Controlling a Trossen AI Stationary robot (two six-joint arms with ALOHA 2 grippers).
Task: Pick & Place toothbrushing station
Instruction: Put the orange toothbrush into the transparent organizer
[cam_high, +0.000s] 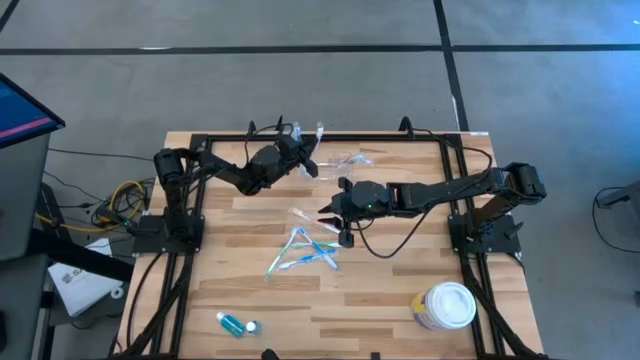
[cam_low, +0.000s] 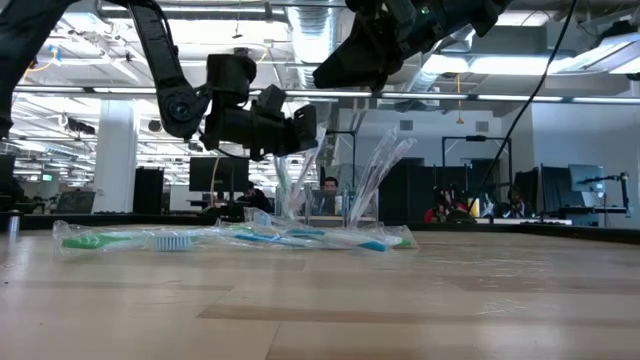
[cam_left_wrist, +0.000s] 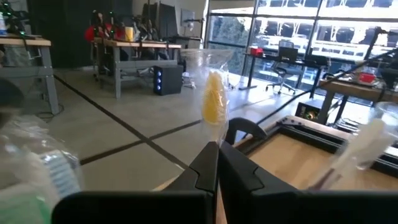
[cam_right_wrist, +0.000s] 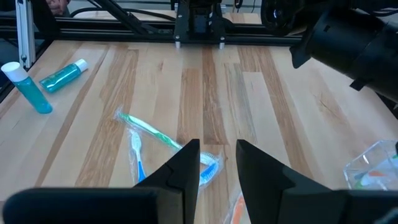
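The toothbrushing station (cam_high: 352, 158), a low clear holder, stands near the table's far edge; in the right wrist view the station (cam_right_wrist: 373, 165) shows a brush lying in it. My left gripper (cam_high: 308, 160) is beside it, shut on a clear-wrapped toothbrush with a yellow head (cam_left_wrist: 214, 93). Other wrapped brushes (cam_low: 380, 170) stand upright at the holder. My right gripper (cam_high: 335, 215) hangs open over mid-table, nothing between its fingers. Just nearer than it, several loose toothbrushes (cam_high: 305, 248) lie flat on the wood. My left gripper pinches the wrapped toothbrush between its two fingers at the wrapper's narrow part below the head (cam_left_wrist: 216, 138). The fingers come in level and lie across the brush. The brush stands upright, its yellow head above the fingers; its lower end (cam_low: 290, 190) reaches down toward the holder.
A white-lidded tub (cam_high: 445, 305) stands at the near right. A blue tube (cam_high: 237, 323) lies at the near left, and a blue bottle (cam_right_wrist: 28, 90) stands by it. A black frame rail (cam_high: 330, 138) runs along the table's far edge.
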